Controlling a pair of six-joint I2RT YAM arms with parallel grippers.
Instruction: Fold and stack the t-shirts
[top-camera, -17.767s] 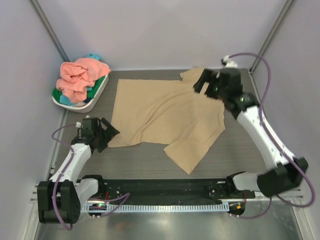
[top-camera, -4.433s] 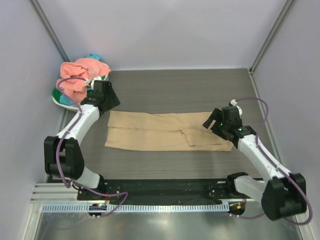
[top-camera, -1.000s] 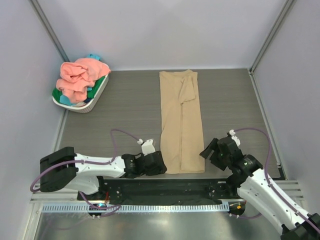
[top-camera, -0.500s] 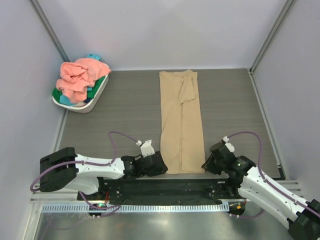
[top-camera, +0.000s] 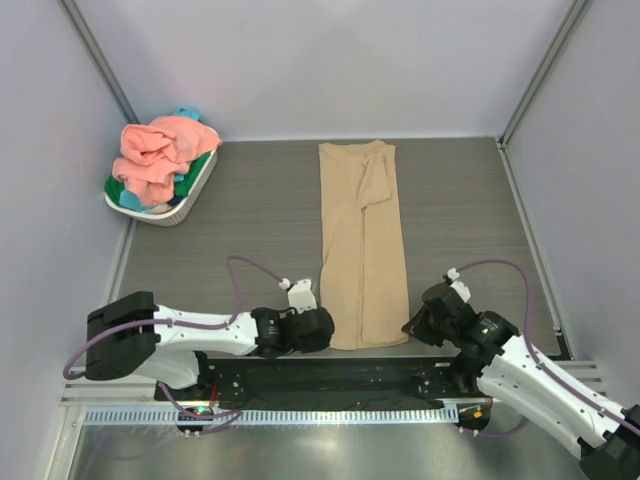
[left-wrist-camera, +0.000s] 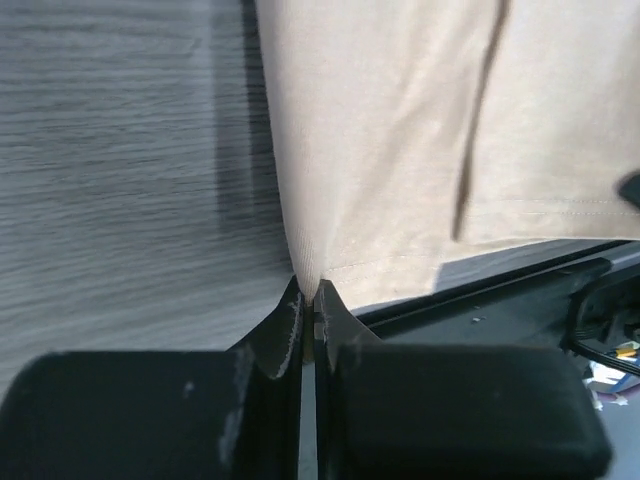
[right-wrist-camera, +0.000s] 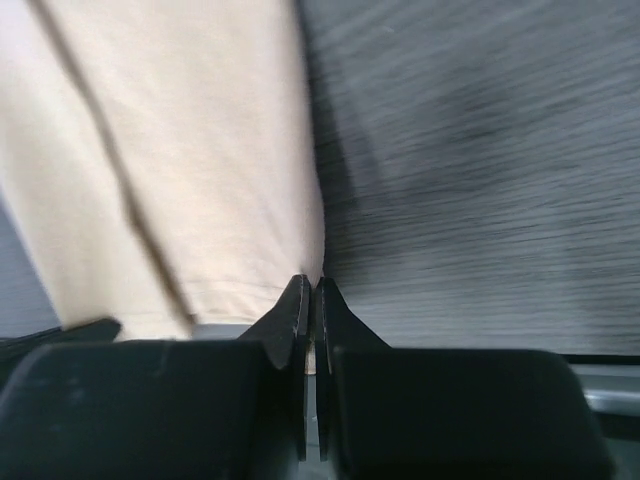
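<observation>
The tan soft-cloth t-shirt (top-camera: 362, 240), folded into a long narrow strip, lies mid-table, running near to far. The left gripper (left-wrist-camera: 308, 298) is clamped on its near-left corner and the right gripper (right-wrist-camera: 310, 292) on its near-right corner. A salmon pink t-shirt (top-camera: 160, 150) tops the heap in the white oval basket (top-camera: 190, 196) at the far left.
</observation>
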